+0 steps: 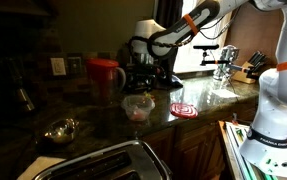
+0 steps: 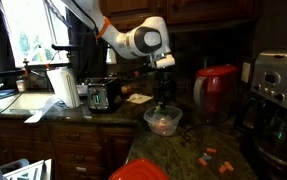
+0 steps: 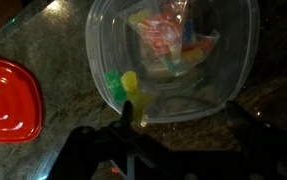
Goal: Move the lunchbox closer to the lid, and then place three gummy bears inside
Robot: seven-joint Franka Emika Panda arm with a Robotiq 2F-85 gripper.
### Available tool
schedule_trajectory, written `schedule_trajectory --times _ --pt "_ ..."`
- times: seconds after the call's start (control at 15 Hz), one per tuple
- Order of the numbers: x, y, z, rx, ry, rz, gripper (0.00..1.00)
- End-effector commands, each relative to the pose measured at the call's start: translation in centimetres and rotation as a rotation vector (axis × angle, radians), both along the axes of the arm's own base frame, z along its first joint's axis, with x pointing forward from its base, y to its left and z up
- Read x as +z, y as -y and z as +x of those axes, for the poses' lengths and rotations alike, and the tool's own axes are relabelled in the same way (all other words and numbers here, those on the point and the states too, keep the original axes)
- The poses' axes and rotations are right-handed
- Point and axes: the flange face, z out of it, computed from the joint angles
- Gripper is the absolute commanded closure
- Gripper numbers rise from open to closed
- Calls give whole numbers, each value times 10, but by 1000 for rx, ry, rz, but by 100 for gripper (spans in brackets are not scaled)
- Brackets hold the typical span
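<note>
The lunchbox (image 3: 173, 55), a clear plastic tub, stands on the dark stone counter and shows in both exterior views (image 1: 138, 107) (image 2: 163, 122). Inside it lie coloured pieces; a green gummy bear (image 3: 113, 84) and a yellow one (image 3: 131, 86) are at one of my fingertips above it. The red lid (image 3: 8, 95) lies flat close beside the tub, also seen in both exterior views (image 1: 183, 110) (image 2: 143, 172). My gripper (image 3: 188, 120) hangs just above the tub's rim (image 1: 140, 88) (image 2: 163, 100), fingers spread wide. Loose orange gummy bears (image 2: 211, 155) lie on the counter.
A red pitcher (image 1: 105, 72) (image 2: 218, 90) stands behind the tub. A shiny metal bowl (image 1: 61, 128) and a toaster (image 1: 103, 162) sit near the counter's front. A coffee maker (image 2: 278, 85) and a paper towel roll (image 2: 61, 88) stand at the sides.
</note>
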Motion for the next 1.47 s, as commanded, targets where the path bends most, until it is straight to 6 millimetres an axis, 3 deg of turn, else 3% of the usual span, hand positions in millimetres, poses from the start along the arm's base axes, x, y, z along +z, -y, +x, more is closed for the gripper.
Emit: schedule_trajectory --times 0.0,0.53,1.0,1.4 --pt "1 -3 3 18 -8 9 0" --pt "-27 -12 9 11 -23 45 0" --pt "-57 -1 9 -33 -71 51 0" --pt "-53 12 5 -57 -76 17 0"
